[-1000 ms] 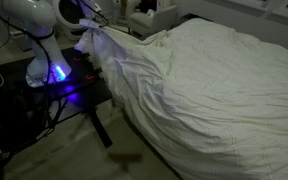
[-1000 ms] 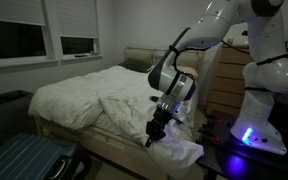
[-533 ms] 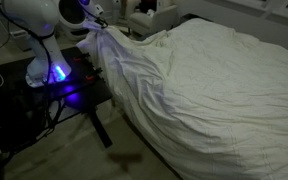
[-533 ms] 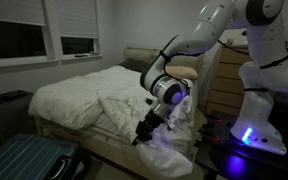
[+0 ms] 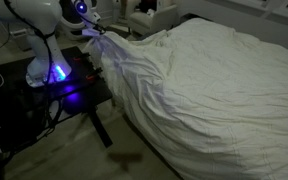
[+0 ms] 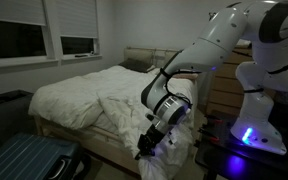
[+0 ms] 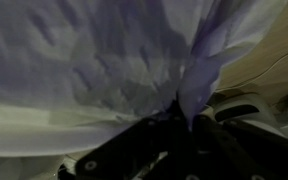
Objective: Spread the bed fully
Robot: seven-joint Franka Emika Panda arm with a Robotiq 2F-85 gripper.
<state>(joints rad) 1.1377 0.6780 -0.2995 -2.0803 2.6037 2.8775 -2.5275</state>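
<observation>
The white, thick-jointed robot arm (image 6: 216, 42) is bending low over the corner of the very large low bed (image 6: 89, 147) that is filling most of the room. Its dark tool (image 6: 142, 152) is clenched on a bunch of the soft, white, wrinkled duvet (image 6: 79, 100). In the wrist view the cloth (image 7: 84, 70) is gathering into a tight fold right at the tool (image 7: 179, 120), with creases fanning away from it. In an exterior view the tool (image 5: 91, 29) is holding the duvet corner up in the air past the mattress edge, so the fabric (image 5: 214, 90) is draping steeply from the pinch down over the side of the bed, while the rest is lying rumpled across the top. The arm's base is standing just beside the bed on a small black bench (image 5: 82, 95) that is glowing with blue light. A blue ribbed suitcase (image 6: 26, 160) is lying on the floor near the foot of the bed.
</observation>
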